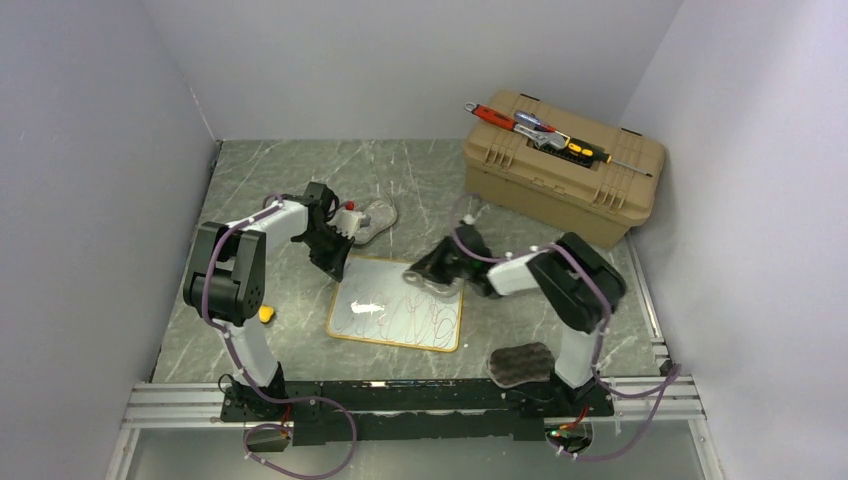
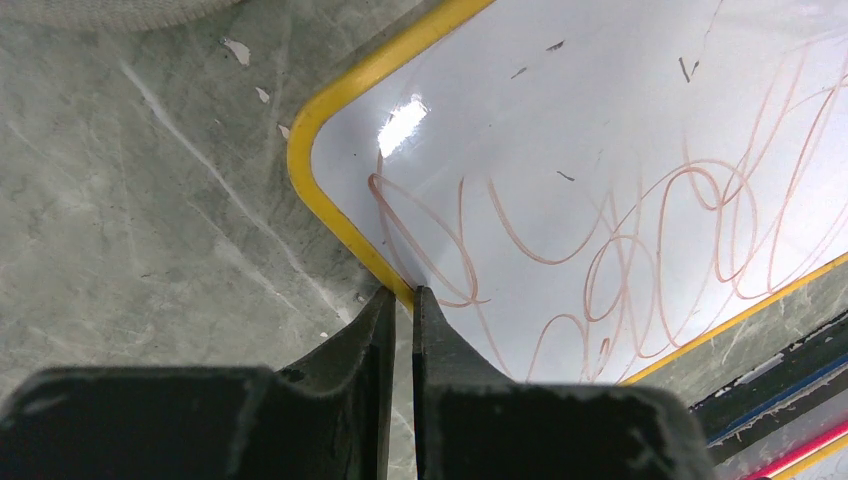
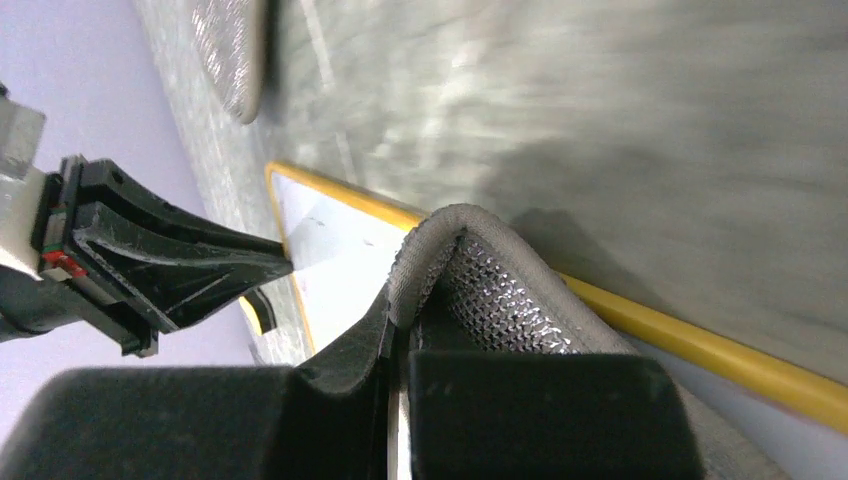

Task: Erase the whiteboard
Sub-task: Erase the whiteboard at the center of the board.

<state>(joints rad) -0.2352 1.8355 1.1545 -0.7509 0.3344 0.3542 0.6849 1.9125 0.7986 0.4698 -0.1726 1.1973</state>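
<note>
1. Near edge: one aluminium rail [image 1: 180, 402] carries both arm bases. Arms counted: two.

2. Just beyond the rail, beside the right arm's base, one dark grey pad [image 1: 520, 363] lies flat on the grey marbled table [image 1: 260, 170].

3. Centre of the table, between the two arms: one whiteboard [image 1: 395, 275], lying flat, with a yellow frame and rounded corners. Red-brown looping scribbles cover its near and middle area. The strip along the far edge carries only a few small dark flecks.

4. The left gripper [image 2: 402, 293] stands at the far left part of the board. Its jaws are narrow, and the yellow frame runs straight into the slit between the fingertips, so it is pinching the board's edge.

5. The right gripper [image 3: 398, 325] stands at the far right part of the board. Its jaws are closed on one folded grey pad [image 3: 480, 285] with a mesh face. This pad overlaps the yellow frame there.

6. Beyond the left gripper, one light grey pad [image 1: 378, 217] lies on the table, off the board. Pads counted: three.

7. Far right corner: one tan toolbox [image 1: 560, 185], lid closed. Several hand tools [image 1: 545, 135] lie on the lid, among them a red-handled one and a yellow-and-black one. The exact number cannot be read.
</note>
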